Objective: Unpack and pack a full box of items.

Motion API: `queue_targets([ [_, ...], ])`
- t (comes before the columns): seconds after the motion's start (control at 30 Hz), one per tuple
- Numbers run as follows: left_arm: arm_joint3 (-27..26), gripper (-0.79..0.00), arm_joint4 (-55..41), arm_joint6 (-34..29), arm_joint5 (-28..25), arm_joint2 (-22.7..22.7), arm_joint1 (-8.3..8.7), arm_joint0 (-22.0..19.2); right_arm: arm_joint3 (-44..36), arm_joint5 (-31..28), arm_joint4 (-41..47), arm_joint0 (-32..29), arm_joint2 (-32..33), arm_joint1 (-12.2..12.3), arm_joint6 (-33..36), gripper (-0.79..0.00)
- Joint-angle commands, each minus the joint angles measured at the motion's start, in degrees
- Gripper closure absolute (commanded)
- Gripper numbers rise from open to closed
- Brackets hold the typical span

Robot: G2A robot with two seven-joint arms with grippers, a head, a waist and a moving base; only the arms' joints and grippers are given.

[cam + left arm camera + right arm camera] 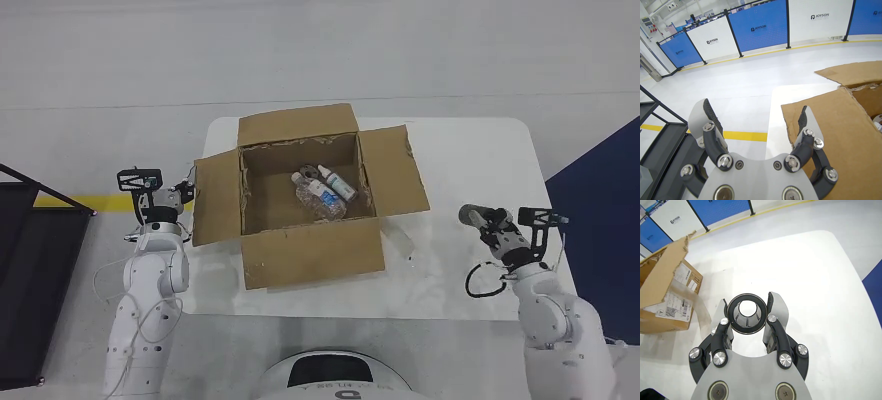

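Note:
An open cardboard box (262,190) stands mid-table with all flaps folded out. Inside it lie a clear bottle (322,201) and one small white bottle (338,182). My left gripper (183,190) hovers at the table's left edge beside the box's left flap (829,123); in its wrist view the left gripper (754,105) is open and holds nothing. My right gripper (490,218) sits over the right part of the table, away from the box. It is shut on a hollow metal cylinder (747,317) with a dark rim, seen end-on between the right gripper (747,298) pads.
A loose strip of clear tape (696,302) hangs off the box's right side onto the white table (791,266). A black rack (662,151) stands off the table's left edge. Blue and white fence panels (757,32) line the floor beyond.

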Motion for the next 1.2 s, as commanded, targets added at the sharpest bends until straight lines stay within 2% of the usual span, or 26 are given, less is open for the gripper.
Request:
queue_targets([
  [0.0,0.0,-0.785,0.0,0.0,0.0,0.0,0.0,0.0,1.0,1.7,-0.2,1.4,-0.1,0.1,2.8,0.0],
  [0.2,0.0,-0.785,0.0,0.0,0.0,0.0,0.0,0.0,3.5,7.4,-1.5,6.2,-1.8,0.6,14.6,0.0],
  [0.43,0.0,-0.785,0.0,0.0,0.0,0.0,0.0,0.0,3.5,8.8,-3.2,7.9,-2.4,1.0,16.9,0.0],
  [0.8,0.0,-0.785,0.0,0.0,0.0,0.0,0.0,0.0,0.9,16.0,-8.2,8.9,-4.1,1.3,23.5,0.0],
  [0.83,0.0,-0.785,0.0,0.0,0.0,0.0,0.0,0.0,0.8,16.1,-8.3,9.0,-4.4,1.3,23.5,-0.092],
  [0.87,0.0,-0.785,0.0,0.0,0.0,0.0,0.0,0.0,0.7,16.3,-8.4,9.2,-4.7,1.3,23.6,-0.222],
  [0.9,0.0,-0.785,0.0,0.0,0.0,0.0,0.0,0.0,0.6,16.4,-8.6,9.4,-5.0,1.3,23.7,-0.283],
  [1.1,0.0,-0.785,0.0,0.0,0.0,0.0,0.0,0.0,1.5,16.4,-9.8,11.5,-7.4,1.4,25.8,-0.456],
  [1.17,0.0,-0.785,0.0,0.0,0.0,0.0,0.0,0.0,2.4,16.8,-10.3,12.7,-8.1,1.5,26.8,-0.456],
])
